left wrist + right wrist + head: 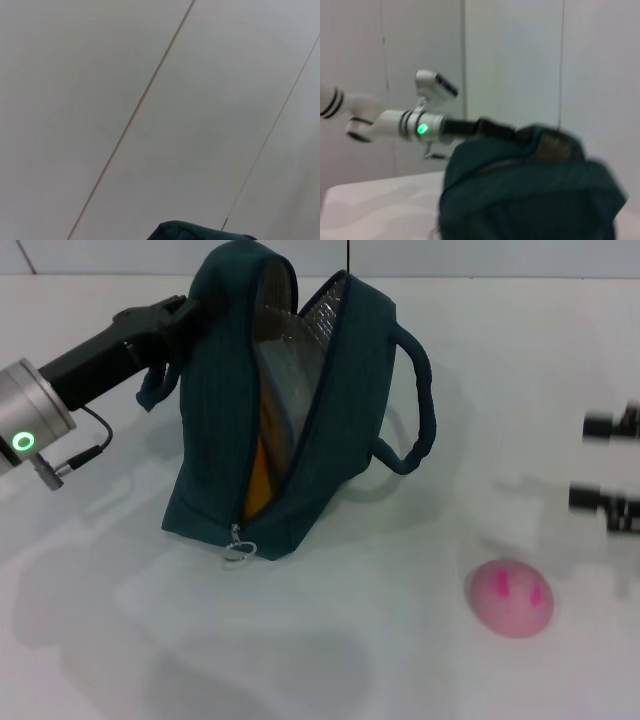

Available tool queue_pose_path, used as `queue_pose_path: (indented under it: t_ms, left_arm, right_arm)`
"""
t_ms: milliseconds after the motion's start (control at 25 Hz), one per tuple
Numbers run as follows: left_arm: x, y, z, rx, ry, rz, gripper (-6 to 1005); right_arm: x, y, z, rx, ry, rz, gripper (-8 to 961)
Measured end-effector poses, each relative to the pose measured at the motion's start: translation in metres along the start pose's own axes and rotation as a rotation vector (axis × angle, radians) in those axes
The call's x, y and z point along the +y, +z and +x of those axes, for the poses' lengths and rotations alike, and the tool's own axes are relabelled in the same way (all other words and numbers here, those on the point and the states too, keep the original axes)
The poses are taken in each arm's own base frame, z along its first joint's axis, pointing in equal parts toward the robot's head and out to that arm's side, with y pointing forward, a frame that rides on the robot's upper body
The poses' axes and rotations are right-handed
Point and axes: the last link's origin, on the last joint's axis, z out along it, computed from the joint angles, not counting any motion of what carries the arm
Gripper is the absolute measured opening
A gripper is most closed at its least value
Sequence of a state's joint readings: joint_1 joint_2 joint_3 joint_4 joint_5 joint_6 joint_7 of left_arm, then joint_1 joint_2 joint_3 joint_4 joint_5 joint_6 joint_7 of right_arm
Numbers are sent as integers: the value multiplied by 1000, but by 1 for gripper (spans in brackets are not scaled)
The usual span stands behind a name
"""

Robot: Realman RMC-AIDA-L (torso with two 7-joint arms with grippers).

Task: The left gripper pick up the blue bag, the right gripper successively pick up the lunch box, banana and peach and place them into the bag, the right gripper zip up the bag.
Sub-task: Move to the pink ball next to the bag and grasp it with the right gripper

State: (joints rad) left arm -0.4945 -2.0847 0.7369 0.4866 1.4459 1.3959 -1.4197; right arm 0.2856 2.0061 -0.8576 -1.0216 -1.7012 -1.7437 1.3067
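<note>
Bag status: the blue bag stands upright at upper centre of the head view, zipper open, silver lining and something yellow-orange showing inside, ring pull at its lower end. My left gripper, reaching in from the upper left, is clamped on the bag's top edge beside one handle. Peach sits on the white table at lower right, well apart from the bag. My right gripper hovers at the right edge, fingers parted, holding nothing
</note>
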Motion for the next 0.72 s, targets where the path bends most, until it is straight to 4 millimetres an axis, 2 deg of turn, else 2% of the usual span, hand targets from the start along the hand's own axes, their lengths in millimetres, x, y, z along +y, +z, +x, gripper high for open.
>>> queue_pose_path:
  t_ms: [120,240,440,720]
  left_arm:
    - [0,1,-3,-2,15,0,40]
    - [2,5,-3,-3,36,-9,40]
    - [3,9,-4,-7,41,-20,40]
    - [4,12,-3,-10,55,-21,40]
  right_arm:
    - [14,2,28,40,66,-49,725]
    - [27,6,49,52,84,-84,723]
    - [40,13,71,45,72,-82,707]
    - [49,19,90,62,62,-58,680]
